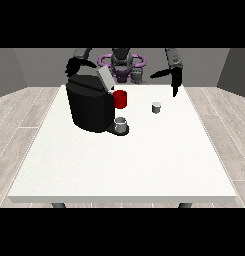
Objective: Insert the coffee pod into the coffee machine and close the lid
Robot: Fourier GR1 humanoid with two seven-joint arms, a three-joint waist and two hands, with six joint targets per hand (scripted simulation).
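A black coffee machine (89, 106) stands on the white table (124, 160) left of centre, its grey lid (105, 77) tilted up and open. A grey cup (121, 125) sits on its drip base. The small grey coffee pod (156, 107) stands upright on the table to the machine's right. The hand at the view's right (175, 86) hangs above the table's far right, up and right of the pod, fingers pointing down, holding nothing. The hand at the view's left (72, 66) hovers above the machine's back left corner, holding nothing.
The machine's red pod holder juts from its right side, left of the pod. The table's front edge (124, 198) lies near the camera, with wooden floor around it.
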